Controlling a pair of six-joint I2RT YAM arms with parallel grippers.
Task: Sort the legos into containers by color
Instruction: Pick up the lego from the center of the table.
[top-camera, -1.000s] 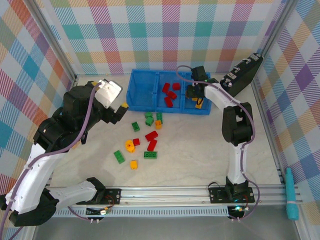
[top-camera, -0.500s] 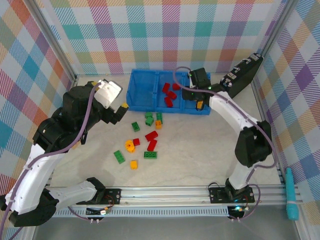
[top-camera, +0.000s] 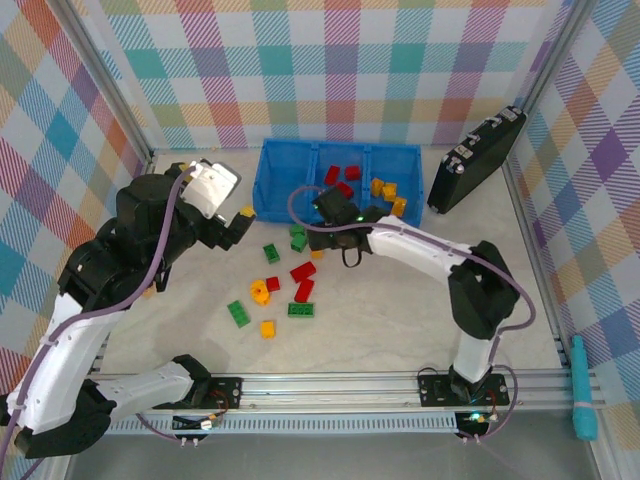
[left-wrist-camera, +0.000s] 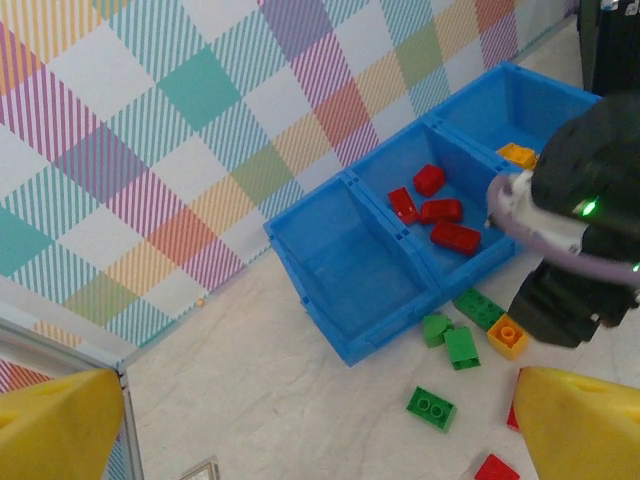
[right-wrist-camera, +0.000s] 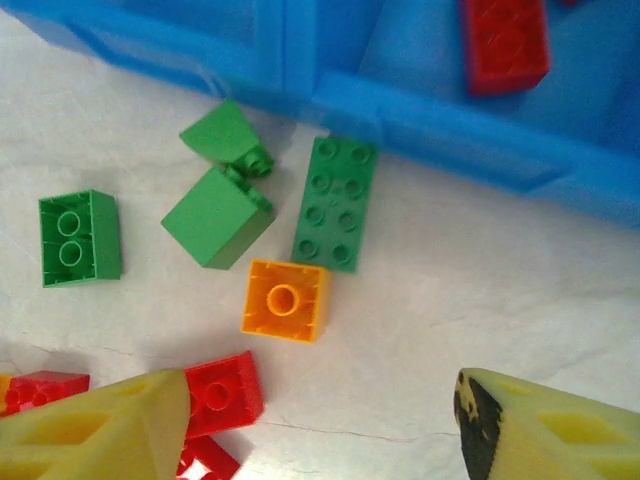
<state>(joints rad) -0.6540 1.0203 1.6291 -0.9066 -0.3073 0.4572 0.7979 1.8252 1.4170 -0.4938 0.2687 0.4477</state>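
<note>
Bricks (top-camera: 303, 270): small studded blocks in red, green and yellow-orange, about a dozen loose on the pale table (top-camera: 400, 320), scattered just in front of the bin (top-camera: 285, 185). The bin was one long blue tray of three square compartments set near the back wall. The reds (top-camera: 342, 180) lay in its middle compartment and the yellow-orange ones (top-camera: 385, 188) in the right one. Your right gripper (top-camera: 320, 238) hung over the far edge of the scatter, by the bin's front wall. Its fingers (right-wrist-camera: 100, 420) stood apart with nothing between them. Under it sat an orange brick (right-wrist-camera: 285, 300), touching the end of a long green brick (right-wrist-camera: 335, 203) that lay just beside the bin wall. Your left gripper (top-camera: 240, 220) hovered off the bin's left front corner, pincer spread wide and holding nothing. Against a second earlier: the right arm had stood over the right compartment with something orange at its tips. It had since swung left and toward you, onto the loose pile, and the yellow-orange ones it had covered showed. The left arm had barely shifted, and the scatter looked unchanged. Room: bare table lay to the right of the scatter and toward you, up to the rail (top-camera: 330, 385) at the near edge. A black case (top-camera: 475, 160) leaned at the right wall, just beside the bin's right end. The two grippers stood near each other, apart.
</note>
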